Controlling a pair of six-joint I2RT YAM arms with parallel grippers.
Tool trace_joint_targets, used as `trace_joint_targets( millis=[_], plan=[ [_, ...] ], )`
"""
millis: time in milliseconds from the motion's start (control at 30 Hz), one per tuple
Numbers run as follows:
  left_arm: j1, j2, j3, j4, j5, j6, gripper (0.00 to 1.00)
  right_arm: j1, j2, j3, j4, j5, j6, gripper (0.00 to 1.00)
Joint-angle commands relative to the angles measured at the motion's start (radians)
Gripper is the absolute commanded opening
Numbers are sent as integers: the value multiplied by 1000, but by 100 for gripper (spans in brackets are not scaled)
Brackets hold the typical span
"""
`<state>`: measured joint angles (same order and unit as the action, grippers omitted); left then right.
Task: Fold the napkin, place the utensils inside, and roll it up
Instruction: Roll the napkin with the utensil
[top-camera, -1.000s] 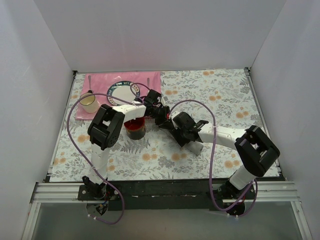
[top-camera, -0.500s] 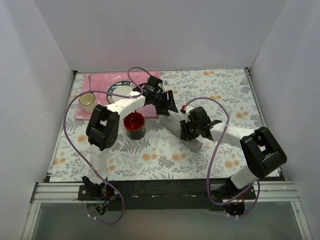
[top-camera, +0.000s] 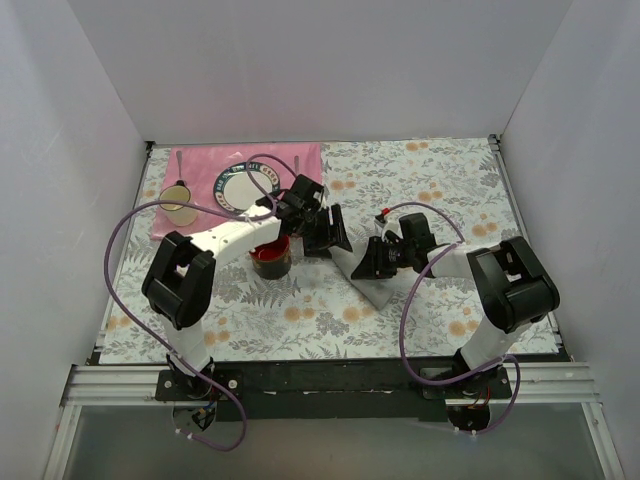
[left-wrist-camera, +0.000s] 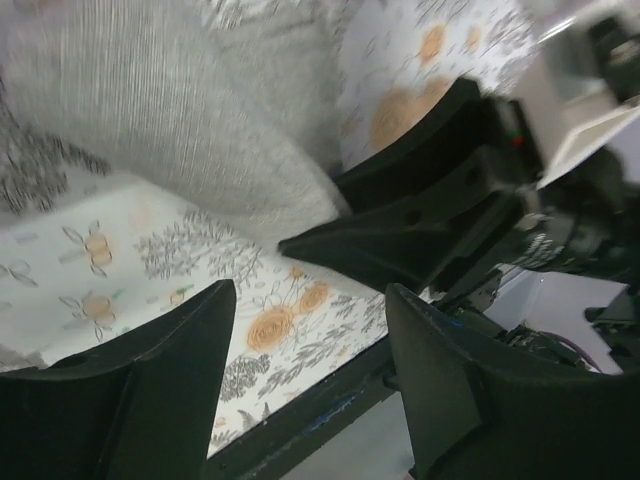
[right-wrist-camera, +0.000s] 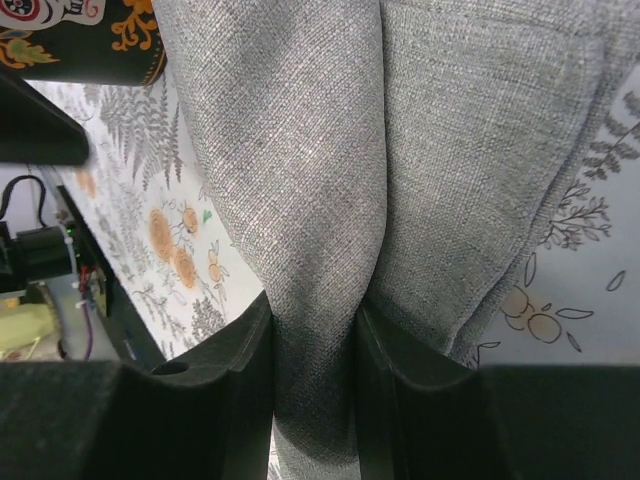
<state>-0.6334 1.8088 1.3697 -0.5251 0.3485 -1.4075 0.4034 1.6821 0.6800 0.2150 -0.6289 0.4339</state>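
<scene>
Grey woven cloth fills my right wrist view: the napkin (right-wrist-camera: 330, 150) is bunched into deep lengthwise folds, and the right claw (right-wrist-camera: 318, 340) is clenched on one gathered ridge of it, its dark fingers (right-wrist-camera: 235, 400) pressing the fabric from both sides. At the top left corner of that view I see part of a dark mug (right-wrist-camera: 80, 40) with painted decoration, just beside the cloth. From overhead, the napkin shows only as a pale wedge lying on the flowered surface (top-camera: 450, 190) near the middle, under and just in front of the right claw; I cannot tell how much of it is lifted. The left claw (left-wrist-camera: 310, 300) is released, fingers spread wide with nothing between them but flowered surface below. In its own blurred view the napkin rises as a grey heap ahead, and the right claw's black body sits close on the far side. Overhead, the left claw is just beside the napkin's far end, right of the mug, and the two claws face each other across the cloth, near but apart. A pink placemat (top-camera: 200, 165) at the far left carries a round plate (top-camera: 247, 186) and a cream cup (top-camera: 180, 202).
</scene>
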Motion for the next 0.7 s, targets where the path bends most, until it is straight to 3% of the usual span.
trace_joint_targets(
  millis=[0, 133, 367, 567, 667],
  plan=[
    [-29, -42, -63, -39, -100, -152, 63, 6, 50, -63, -75, -46, 20, 34],
    [-35, 18, -34, -53, -118, -228, 70, 5, 34, -60, -85, -37, 17, 34],
    [-51, 135, 42, -27, -108, -251, 74, 6, 8, -50, -117, -20, -6, 34],
    [-51, 193, 54, -58, -163, -301, 73, 5, 5, -43, -120, -22, -9, 34],
    [-51, 211, 46, -56, -172, -327, 67, 6, -7, -39, -126, -19, -6, 36]
  ],
)
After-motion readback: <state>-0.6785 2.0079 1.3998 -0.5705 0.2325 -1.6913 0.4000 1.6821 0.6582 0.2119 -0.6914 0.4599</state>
